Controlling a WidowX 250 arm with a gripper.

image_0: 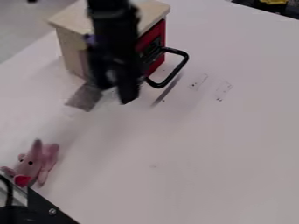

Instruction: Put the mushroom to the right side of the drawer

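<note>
Well, my black gripper (114, 89) hangs by the wooden drawer box (71, 50), though I cannot tell how far my jaws are parted or whether they hold anything, and a pink plush toy (36, 162) lies lower left.

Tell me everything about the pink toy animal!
The pink toy animal looks soft, like plush. It has a dark dot like an eye, a red patch at its lower end and floppy bits sticking out. It lies on the white table, near the black bracket at bottom left; I can't tell if they touch.
</note>
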